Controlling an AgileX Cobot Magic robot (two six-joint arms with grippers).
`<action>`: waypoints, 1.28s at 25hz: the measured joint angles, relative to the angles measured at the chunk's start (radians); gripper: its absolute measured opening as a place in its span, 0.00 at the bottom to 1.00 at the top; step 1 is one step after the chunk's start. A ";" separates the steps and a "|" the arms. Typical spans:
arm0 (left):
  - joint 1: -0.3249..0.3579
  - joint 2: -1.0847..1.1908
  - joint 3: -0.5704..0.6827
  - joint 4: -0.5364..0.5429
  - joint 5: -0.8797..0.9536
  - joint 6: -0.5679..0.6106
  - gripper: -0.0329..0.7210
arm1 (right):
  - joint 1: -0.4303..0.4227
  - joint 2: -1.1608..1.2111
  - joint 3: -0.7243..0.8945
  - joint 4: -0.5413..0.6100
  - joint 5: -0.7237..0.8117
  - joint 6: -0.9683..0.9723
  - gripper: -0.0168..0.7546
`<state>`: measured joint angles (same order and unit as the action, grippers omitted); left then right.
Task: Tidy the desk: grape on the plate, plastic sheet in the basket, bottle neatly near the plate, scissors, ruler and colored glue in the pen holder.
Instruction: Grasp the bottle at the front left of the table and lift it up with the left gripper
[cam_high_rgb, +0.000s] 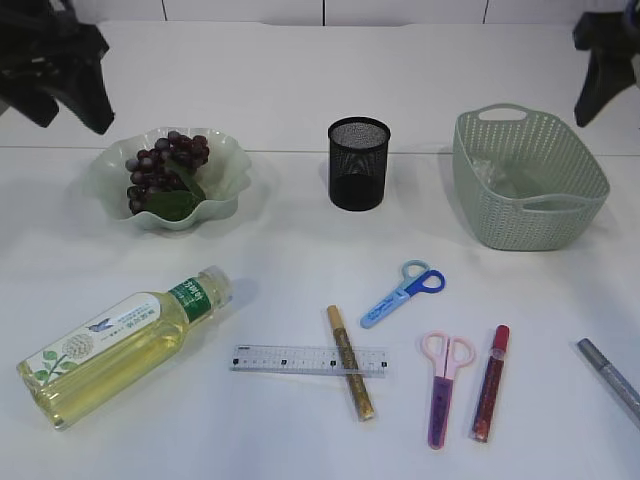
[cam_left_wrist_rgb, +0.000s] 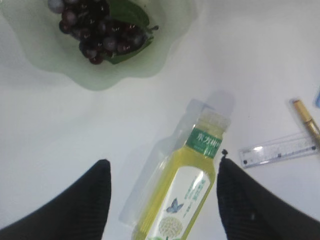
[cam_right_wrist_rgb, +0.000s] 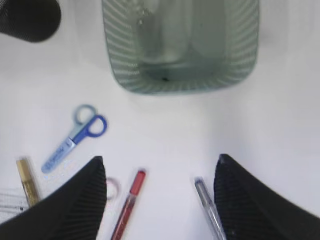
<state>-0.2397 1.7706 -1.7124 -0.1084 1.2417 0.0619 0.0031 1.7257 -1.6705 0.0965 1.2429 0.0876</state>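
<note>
Dark grapes (cam_high_rgb: 165, 165) lie on the pale green plate (cam_high_rgb: 232, 160) at the back left. The bottle (cam_high_rgb: 120, 345) of yellow drink lies on its side at the front left. My left gripper (cam_left_wrist_rgb: 162, 161) hangs open high above the bottle (cam_left_wrist_rgb: 192, 195), holding nothing. A clear ruler (cam_high_rgb: 295, 358) lies over a gold glue stick (cam_high_rgb: 350, 362). Blue scissors (cam_high_rgb: 405, 292), pink scissors (cam_high_rgb: 445, 385), red glue (cam_high_rgb: 490, 382) and silver glue (cam_high_rgb: 610, 378) lie at the front right. My right gripper (cam_right_wrist_rgb: 160, 157) is open above them. A clear plastic sheet (cam_right_wrist_rgb: 165, 45) lies in the basket (cam_high_rgb: 560, 215).
The black mesh pen holder (cam_high_rgb: 358, 163) stands at the back centre, between plate and basket. Both arms show as dark shapes in the top corners of the exterior view, well above the white table.
</note>
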 joint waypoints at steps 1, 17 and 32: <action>-0.007 -0.024 0.039 0.007 0.000 0.014 0.69 | 0.000 -0.035 0.052 0.000 0.000 0.000 0.70; -0.243 -0.038 0.292 0.158 -0.009 0.118 0.86 | 0.000 -0.287 0.347 0.017 0.000 -0.004 0.70; -0.243 -0.008 0.292 0.158 -0.010 0.119 0.89 | 0.000 -0.287 0.347 0.017 0.000 -0.009 0.70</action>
<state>-0.4828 1.7622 -1.4203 0.0499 1.2320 0.1811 0.0031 1.4388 -1.3235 0.1135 1.2429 0.0787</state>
